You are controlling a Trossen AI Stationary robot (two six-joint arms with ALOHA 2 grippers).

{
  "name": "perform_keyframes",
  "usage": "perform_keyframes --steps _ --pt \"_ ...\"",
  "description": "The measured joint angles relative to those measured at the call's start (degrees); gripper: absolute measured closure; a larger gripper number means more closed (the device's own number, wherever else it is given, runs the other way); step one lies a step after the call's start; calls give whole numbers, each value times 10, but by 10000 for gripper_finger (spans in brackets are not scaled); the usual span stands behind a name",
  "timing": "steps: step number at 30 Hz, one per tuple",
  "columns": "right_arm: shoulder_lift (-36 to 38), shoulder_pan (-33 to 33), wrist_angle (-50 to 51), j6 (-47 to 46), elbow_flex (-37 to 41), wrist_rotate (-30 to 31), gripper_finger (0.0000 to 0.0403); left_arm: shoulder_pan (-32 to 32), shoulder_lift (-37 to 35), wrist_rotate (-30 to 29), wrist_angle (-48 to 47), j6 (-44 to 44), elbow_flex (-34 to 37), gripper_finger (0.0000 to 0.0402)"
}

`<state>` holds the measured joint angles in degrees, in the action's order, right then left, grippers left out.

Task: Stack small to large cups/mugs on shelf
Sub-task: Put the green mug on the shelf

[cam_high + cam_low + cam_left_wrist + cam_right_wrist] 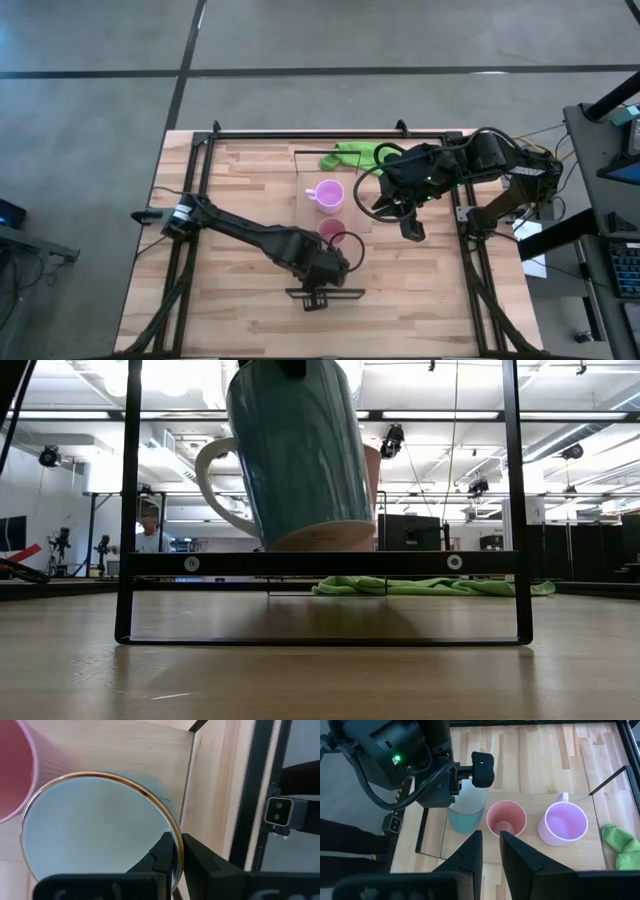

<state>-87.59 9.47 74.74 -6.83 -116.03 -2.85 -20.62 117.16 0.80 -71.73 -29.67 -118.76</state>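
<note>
The light-wood shelf (570, 851) with black end frames (320, 563) carries the lilac mug (562, 824) and the salmon-pink cup (506, 822), both upright in a row. The grey-blue mug with a white handle (300, 455) is at the shelf's near end, next to the pink cup, under my left gripper (322, 268), which is shut on it. My right gripper (411, 230) hovers to the right of the shelf, away from the cups, and touches nothing. Its fingers (491, 834) stand a narrow gap apart. My left gripper holds the grey-blue mug by its rim (172, 832), with one finger (160, 852) inside the mug and one (197, 852) outside its wall. The fingers come from above, pointing down. The mug hangs tilted with its base (320, 538) just over the shelf board. Whether the base touches the board cannot be told.
A green cloth (350, 155) lies at the table's far side beyond the shelf. Black frame rails (200, 200) run along the table's left and right sides. Bare wood lies left of the shelf. A person (150, 535) shows far off in the room.
</note>
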Motion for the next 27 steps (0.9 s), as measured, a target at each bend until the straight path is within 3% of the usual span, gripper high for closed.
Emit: perform_keyframes --steps 27 --pt "0 0 0 -17 0 0 342 0 -1 6 45 3 20 388"
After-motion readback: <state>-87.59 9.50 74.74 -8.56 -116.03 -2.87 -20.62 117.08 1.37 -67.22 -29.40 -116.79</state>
